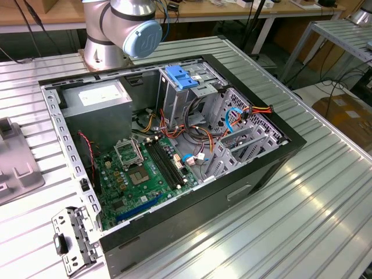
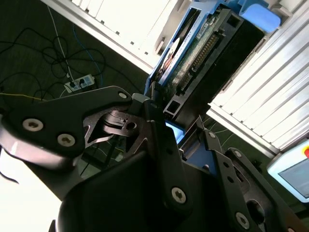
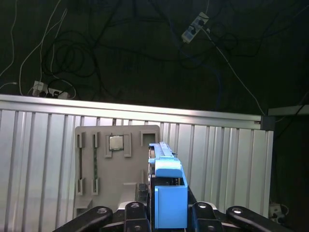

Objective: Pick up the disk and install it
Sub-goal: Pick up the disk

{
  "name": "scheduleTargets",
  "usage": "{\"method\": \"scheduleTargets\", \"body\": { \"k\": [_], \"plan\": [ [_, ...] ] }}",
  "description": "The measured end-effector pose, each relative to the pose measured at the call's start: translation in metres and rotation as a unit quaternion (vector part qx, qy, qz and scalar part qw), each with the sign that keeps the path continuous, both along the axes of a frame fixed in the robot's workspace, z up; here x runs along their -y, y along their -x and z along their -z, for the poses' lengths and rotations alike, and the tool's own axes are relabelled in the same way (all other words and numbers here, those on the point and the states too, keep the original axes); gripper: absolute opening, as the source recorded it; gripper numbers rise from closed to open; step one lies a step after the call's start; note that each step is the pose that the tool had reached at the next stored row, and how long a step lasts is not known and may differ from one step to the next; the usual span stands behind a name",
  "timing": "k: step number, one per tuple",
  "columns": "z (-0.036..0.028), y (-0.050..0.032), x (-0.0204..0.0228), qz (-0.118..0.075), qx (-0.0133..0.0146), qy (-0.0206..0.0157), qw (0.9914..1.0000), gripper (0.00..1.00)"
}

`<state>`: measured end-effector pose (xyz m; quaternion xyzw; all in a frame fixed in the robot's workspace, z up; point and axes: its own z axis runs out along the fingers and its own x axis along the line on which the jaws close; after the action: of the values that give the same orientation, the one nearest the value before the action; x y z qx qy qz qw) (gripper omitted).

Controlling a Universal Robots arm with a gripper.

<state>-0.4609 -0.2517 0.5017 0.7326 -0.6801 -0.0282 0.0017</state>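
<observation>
Disk (image 3: 169,176) partly hidden in claw (image 3: 166,205)

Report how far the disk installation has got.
Done: the gripper appears closed on the disk, so it looks picked up. In hand: the disk, held near the grey tray on the ribbed table. Left: fitting it into the computer case.

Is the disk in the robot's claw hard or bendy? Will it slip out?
Probably hard, not bendy: the disk looks like a boxy slab with a circuit board along it. That bare board seems delicate, so bumps might hurt it. Its blue rail looks smooth, so it might slip if the gripper held loosely.
</observation>
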Motion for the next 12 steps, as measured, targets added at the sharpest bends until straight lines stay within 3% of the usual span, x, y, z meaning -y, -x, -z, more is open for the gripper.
{"method": "scheduleTargets", "body": {
  "k": [6,12],
  "plan": [
    [-0.0003,-0.0003,0.0003,0.0,0.0,0.0,1.0,0.37],
    [-0.0003,-0.0012,0.0041,0.0,0.0,0.0,1.0,0.37]
  ]
}}
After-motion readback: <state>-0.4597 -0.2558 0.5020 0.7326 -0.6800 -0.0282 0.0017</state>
